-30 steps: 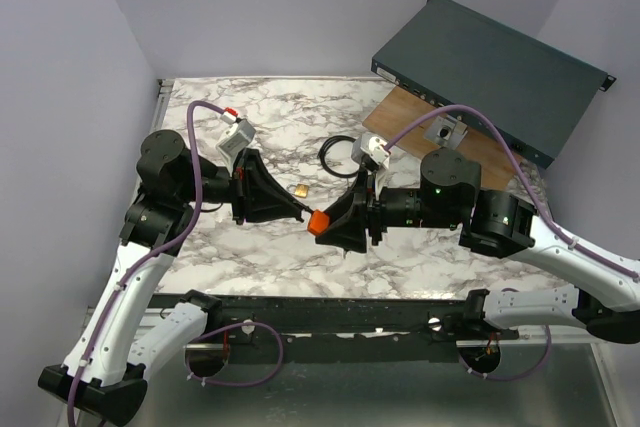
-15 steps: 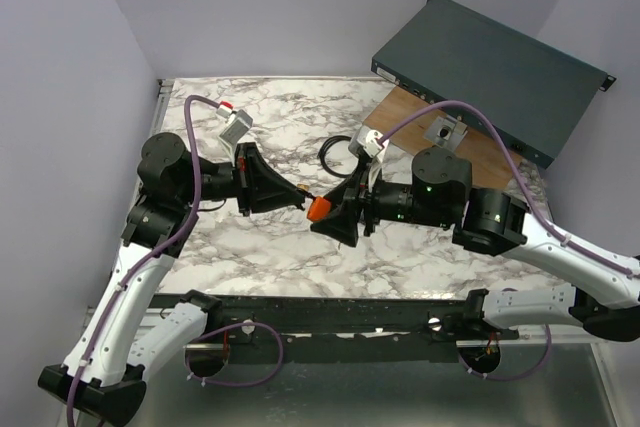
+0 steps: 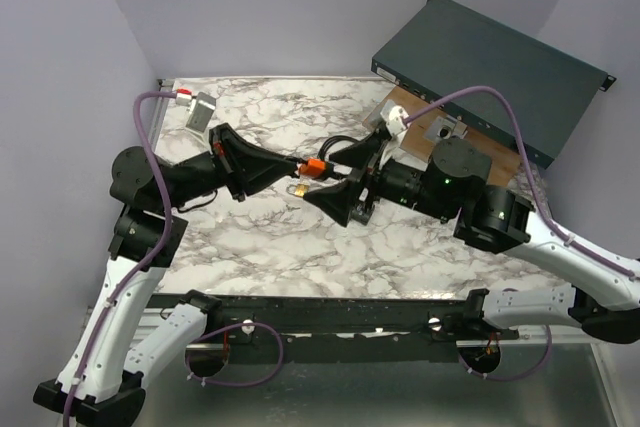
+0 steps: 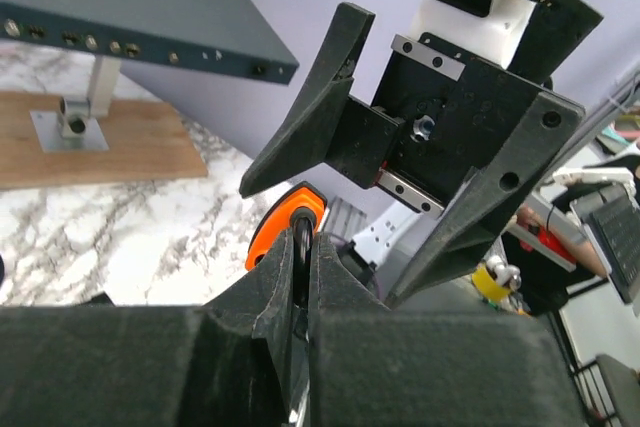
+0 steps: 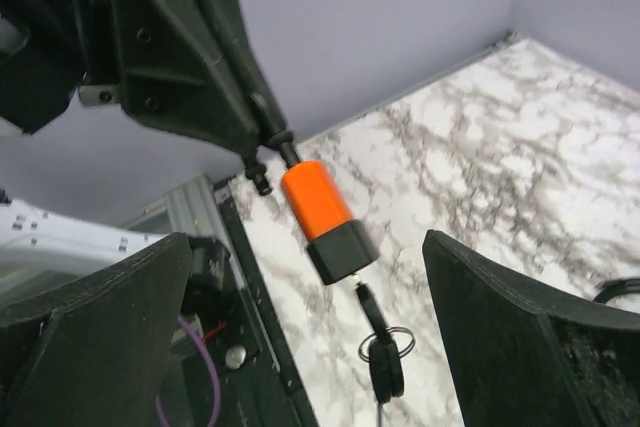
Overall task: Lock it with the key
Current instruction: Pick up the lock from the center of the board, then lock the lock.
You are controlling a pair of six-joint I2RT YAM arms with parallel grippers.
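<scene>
Padlock (image 5: 318, 202) is off the desk (image 3: 400, 247), up in the air over its middle, between the two hands. Left hand (image 3: 297, 164) is clamped fully closed on the black shackle (image 4: 300, 242), and the orange body sticks out past its fingertips toward the right arm. Key (image 5: 368, 304) looks seated in the black end of the body, with a ring and something dark hanging under it; can't make out what. Right hand (image 3: 318, 179) is spread as wide as it goes and holds nothing. Its fingers (image 5: 90, 327) flank the lock on either side, clear of it in the wrist view. Lock body is roughly level, shackle end toward the left hand, key end toward the right. Dark rack unit (image 3: 490, 57) sits at the desk's far right corner, above a wooden board (image 3: 400, 112), well apart from the lock.
</scene>
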